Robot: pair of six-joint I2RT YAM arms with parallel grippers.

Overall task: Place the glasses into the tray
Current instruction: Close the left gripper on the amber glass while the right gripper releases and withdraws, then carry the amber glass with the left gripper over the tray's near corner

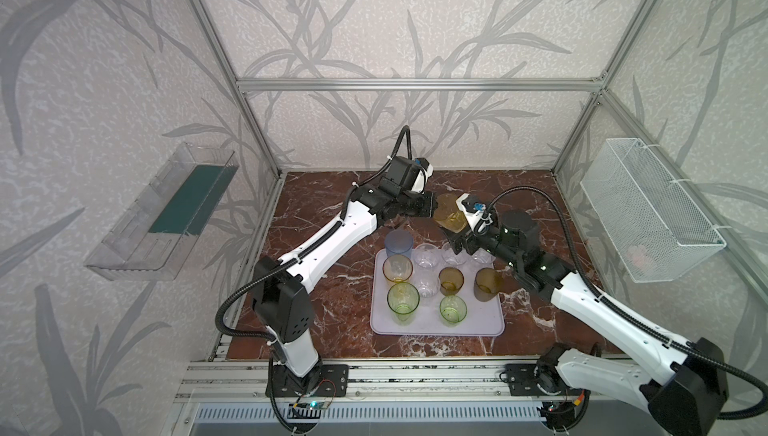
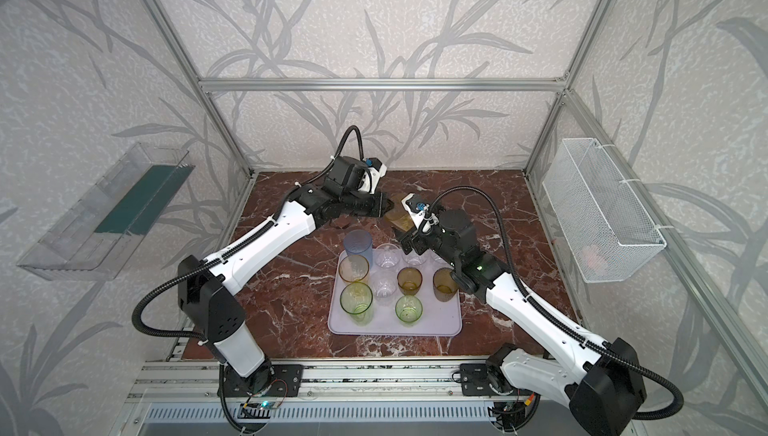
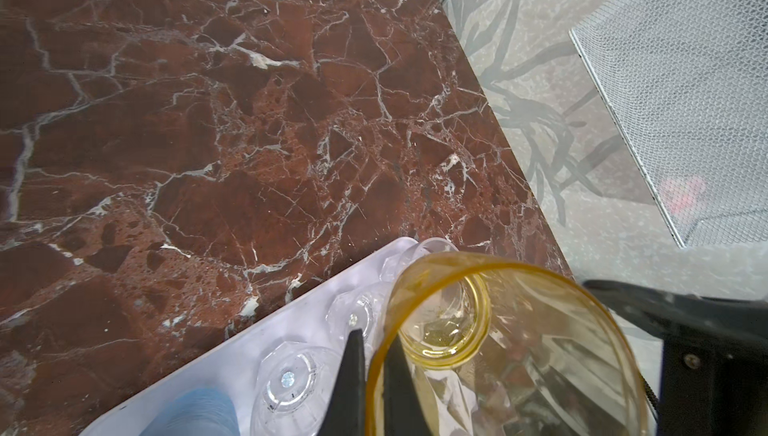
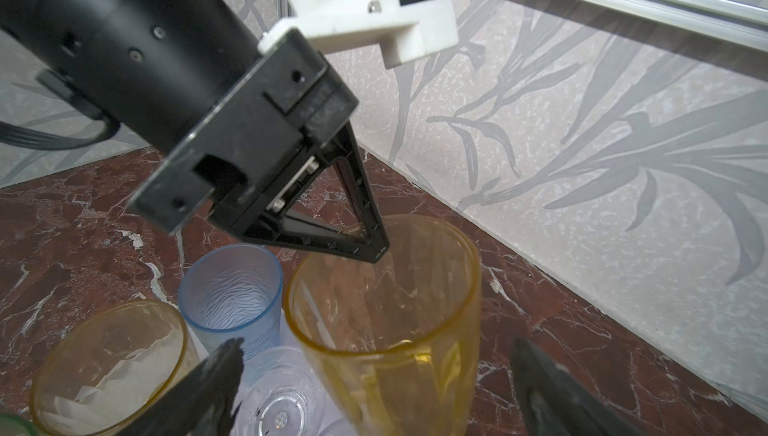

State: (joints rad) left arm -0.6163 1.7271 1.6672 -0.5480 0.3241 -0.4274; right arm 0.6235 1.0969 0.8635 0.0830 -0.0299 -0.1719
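Left arm [image 1: 330, 240], right arm [image 1: 602, 313]: white shells, black joints. Black ribbed cables [image 1: 219, 316] alongside. Black triangular fingers [image 4: 368, 213]; white camera mount [image 4: 374, 9].

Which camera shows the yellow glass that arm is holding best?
The right wrist view: the held amber glass looms large, the left gripper pinching its rim. The left wrist view looks into it; both top views show it small, partly hidden.

This looks like a robot test cell in a lab. A frame of aluminium profiles [image 1: 415, 84] holds walls covered with leaf-pattern wallpaper [image 1: 374, 18], around a small tabletop [image 1: 332, 321] with a red marble look. The left arm [image 1: 332, 238] and the right arm [image 1: 602, 313] are bolted on a metal rail [image 1: 415, 373], and a clear plastic bin [image 1: 166, 213] and a white wire basket [image 1: 648, 213] hang on the side walls.
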